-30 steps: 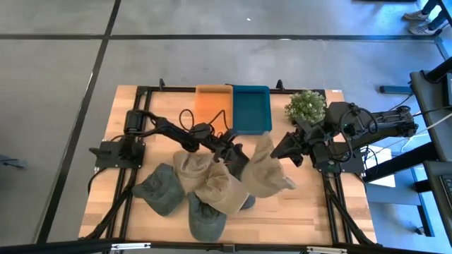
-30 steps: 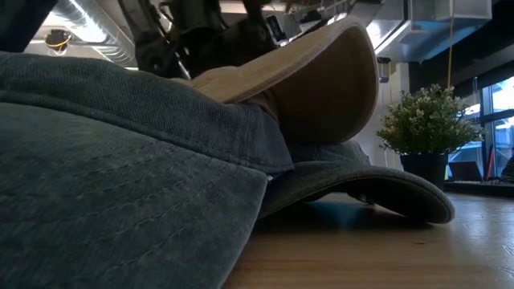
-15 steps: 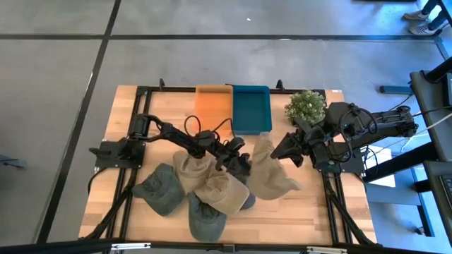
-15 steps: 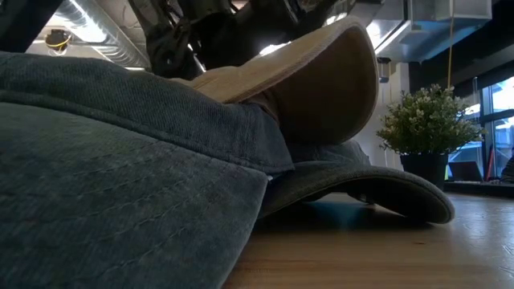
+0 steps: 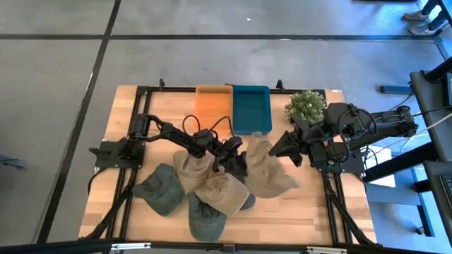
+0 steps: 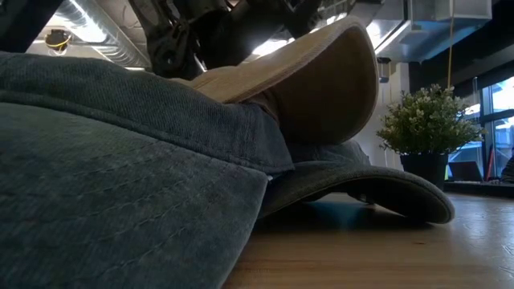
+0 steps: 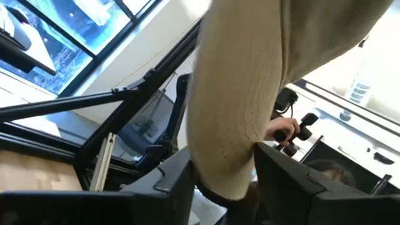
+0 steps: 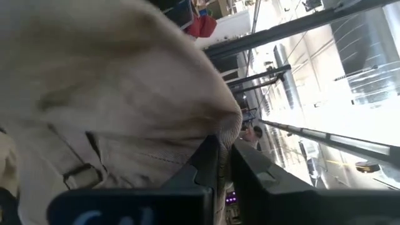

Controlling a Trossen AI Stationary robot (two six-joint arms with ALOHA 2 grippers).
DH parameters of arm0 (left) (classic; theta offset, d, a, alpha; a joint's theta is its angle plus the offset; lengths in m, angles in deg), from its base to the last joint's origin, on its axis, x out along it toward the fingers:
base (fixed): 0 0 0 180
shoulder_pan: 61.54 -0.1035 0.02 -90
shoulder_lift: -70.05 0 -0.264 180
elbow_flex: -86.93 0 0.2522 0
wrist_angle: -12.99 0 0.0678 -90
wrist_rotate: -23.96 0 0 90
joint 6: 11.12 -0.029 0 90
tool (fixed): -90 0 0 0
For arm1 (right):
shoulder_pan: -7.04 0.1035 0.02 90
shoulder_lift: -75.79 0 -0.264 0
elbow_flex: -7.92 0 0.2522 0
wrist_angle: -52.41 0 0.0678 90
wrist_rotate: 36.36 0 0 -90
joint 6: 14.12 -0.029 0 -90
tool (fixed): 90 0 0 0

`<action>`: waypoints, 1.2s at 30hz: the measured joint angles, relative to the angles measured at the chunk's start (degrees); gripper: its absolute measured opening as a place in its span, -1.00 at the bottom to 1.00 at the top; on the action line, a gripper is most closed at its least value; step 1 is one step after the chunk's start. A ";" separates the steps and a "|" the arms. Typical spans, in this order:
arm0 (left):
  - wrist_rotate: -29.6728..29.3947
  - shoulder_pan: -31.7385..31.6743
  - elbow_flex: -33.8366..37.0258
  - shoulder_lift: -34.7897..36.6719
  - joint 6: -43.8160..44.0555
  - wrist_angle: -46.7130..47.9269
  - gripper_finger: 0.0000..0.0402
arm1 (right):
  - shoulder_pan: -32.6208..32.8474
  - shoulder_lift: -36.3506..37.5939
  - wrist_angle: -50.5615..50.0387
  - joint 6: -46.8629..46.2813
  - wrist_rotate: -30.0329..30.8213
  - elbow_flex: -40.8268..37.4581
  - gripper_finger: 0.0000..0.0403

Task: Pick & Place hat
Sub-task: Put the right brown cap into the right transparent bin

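The floppy khaki cloth hat (image 5: 263, 171) hangs above mid-table, R of the hat pile (image 5: 198, 189), held from the right. Vs 1 s ago it sits lower and flatter, and the left gripper (image 5: 239, 166) has slid in onto its L edge. Left fingers are closing around the hat's brim; right gripper (image 5: 280, 149) is clamped on its rim. Orange tray (image 5: 214, 104) and teal tray (image 5: 250, 106) hold nothing. Hat's long axis runs from the trays toward the front edge.

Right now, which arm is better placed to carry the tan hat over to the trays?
Probably the right: the right gripper pinches the tan hat, the left gripper is still closing on it. The right sits slightly nearer the teal tray.
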 joint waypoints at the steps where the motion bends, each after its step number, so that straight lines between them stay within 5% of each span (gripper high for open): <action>1: 0.12 -0.13 0.00 0.00 0.01 -0.38 -0.34 | 0.00 0.00 0.00 -0.04 -0.01 0.00 -0.85; 12: 1.68 -0.72 0.00 0.11 -4.02 -3.46 -0.91 | 0.00 0.00 -0.82 -3.49 -0.23 0.00 -0.81; 19: 6.32 -3.55 0.00 0.11 -4.47 -3.71 -0.92 | 0.01 0.00 -3.57 -11.72 0.09 0.00 -0.73; 24: 12.10 -5.79 0.00 0.11 -2.98 -3.34 -0.95 | 0.02 0.00 -5.79 -24.32 8.17 0.00 -0.42; 30: 16.92 -6.59 -0.02 0.11 -4.11 1.50 -0.95 | 0.02 0.00 -13.97 -45.56 28.04 0.00 -0.07; 36: 22.26 -7.45 -0.02 0.11 -9.39 11.81 -0.95 | 0.02 -0.02 -27.95 -61.08 26.71 -0.02 0.08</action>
